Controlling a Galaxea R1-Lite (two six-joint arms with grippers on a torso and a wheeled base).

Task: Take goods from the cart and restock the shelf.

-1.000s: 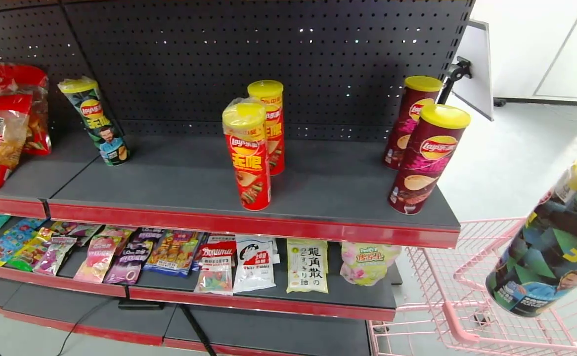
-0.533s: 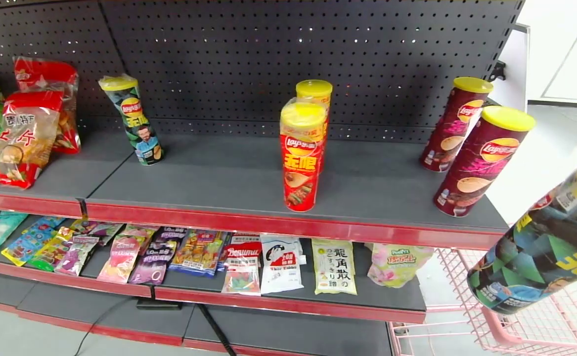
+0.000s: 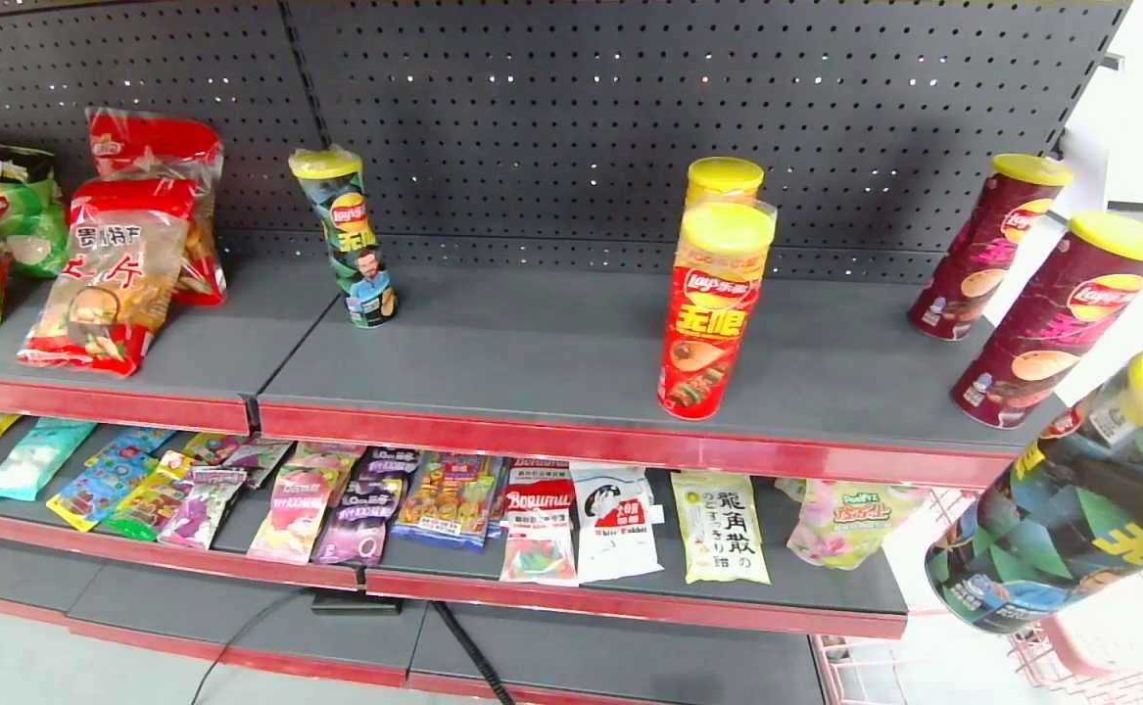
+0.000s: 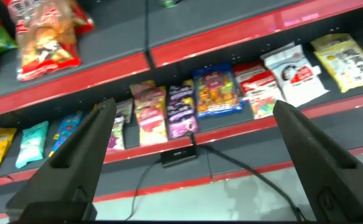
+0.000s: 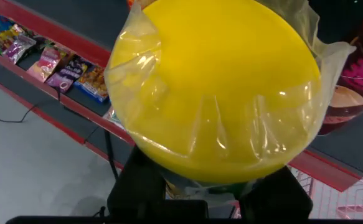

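Note:
A dark green-and-blue chip can with a yellow lid (image 3: 1051, 519) hangs tilted at the right, below and in front of the top shelf (image 3: 551, 343). My right gripper (image 5: 209, 196) is shut on it; one black finger (image 3: 1134, 497) crosses its side. The film-wrapped lid (image 5: 221, 81) faces the right wrist camera. A matching can (image 3: 346, 235) stands at the shelf's left-middle. My left gripper (image 4: 193, 106) is open and holds nothing, in front of the lower shelves.
Two red cans (image 3: 713, 304) stand mid-shelf, two maroon cans (image 3: 1056, 318) at the right end, snack bags (image 3: 116, 274) at the left. Candy packets (image 3: 434, 490) line the lower shelf. The pink cart (image 3: 1080, 661) is at the bottom right. A cable (image 4: 231, 168) lies under the shelving.
The head camera has turned left, so the shelf slides right in the picture and the cart nearly leaves it. The held can stays at the right edge in my right gripper.

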